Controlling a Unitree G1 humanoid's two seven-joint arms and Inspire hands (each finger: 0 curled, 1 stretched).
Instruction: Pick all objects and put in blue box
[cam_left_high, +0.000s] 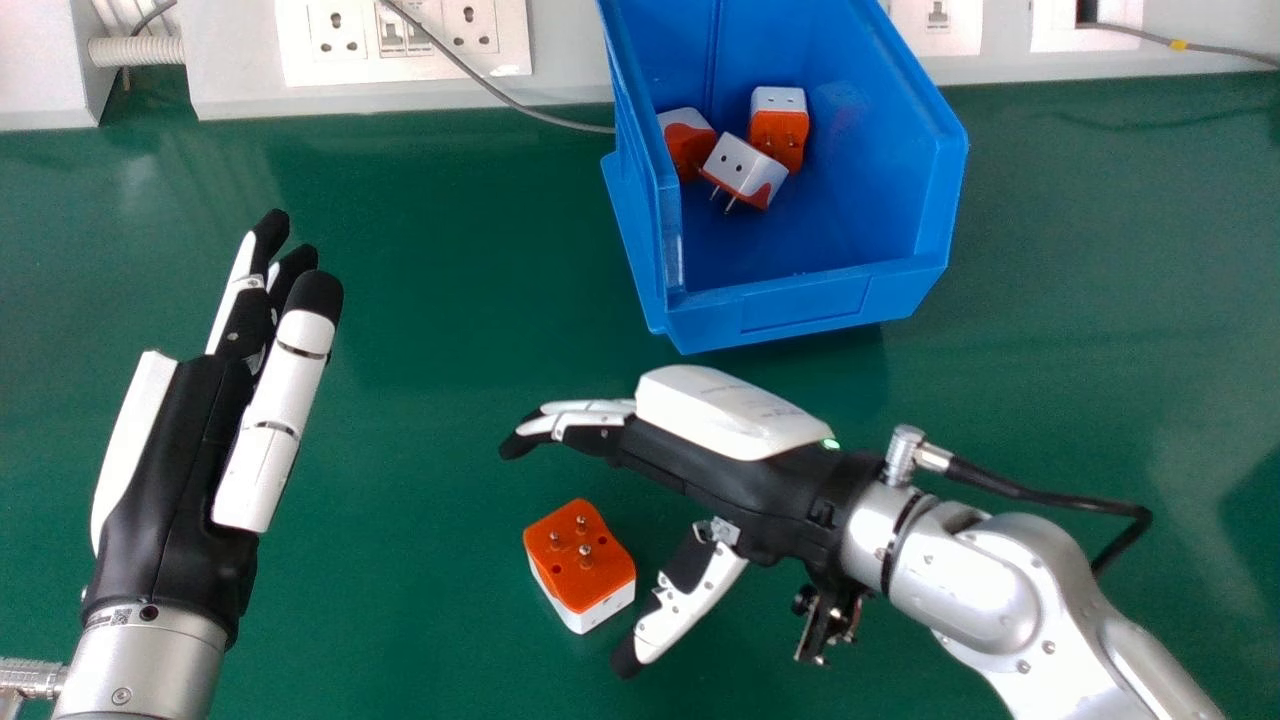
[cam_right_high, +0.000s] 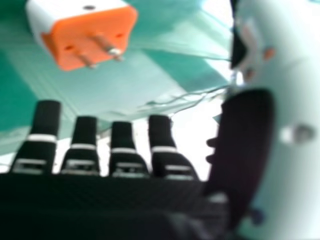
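right hand (cam_left_high: 700, 465) wide open, empty; adapter (cam_left_high: 580, 565) between its fingers and thumb (spread, presumably, so closing pinches the sides). left hand (cam_left_high: 195, 440) open, empty, beyond those fingertips.

No legible text. Small printed label (cam_left_high: 118, 617) on silver cylindrical left wrist (cam_left_high: 150, 665): characters too small to read.

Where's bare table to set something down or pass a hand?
Green tabletop is bare between the left hand and the blue plastic box, and right of the box. Inside it, the near floor is bare.
Crowded: the box's far left, with three orange-and-white plug adapters, and around the right hand, whose fingers and thumb flank another adapter.
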